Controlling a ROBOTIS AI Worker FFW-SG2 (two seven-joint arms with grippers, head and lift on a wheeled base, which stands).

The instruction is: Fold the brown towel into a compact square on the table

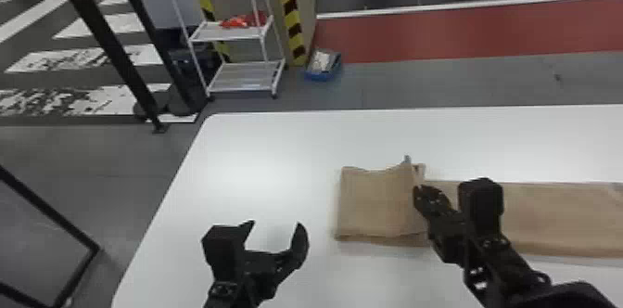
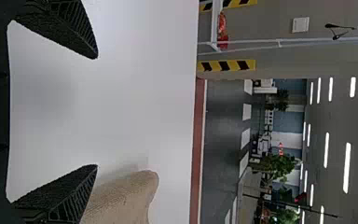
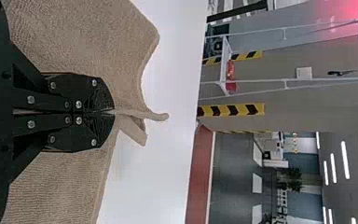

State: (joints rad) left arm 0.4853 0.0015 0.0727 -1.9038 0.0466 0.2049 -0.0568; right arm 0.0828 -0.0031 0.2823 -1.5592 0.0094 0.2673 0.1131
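Observation:
The brown towel lies as a long strip on the white table, its left part doubled over into a raised flap. At the flap's right edge is my right gripper; in the right wrist view that gripper is shut on a pinched ridge of the towel. Left of the towel, my left gripper stands open over bare tabletop. In the left wrist view the fingers of my left gripper are wide apart, with a towel corner beyond one fingertip.
The white table has its left edge beside my left arm and its far edge behind the towel. Past it on the floor stand a white shelf cart and a blue bin.

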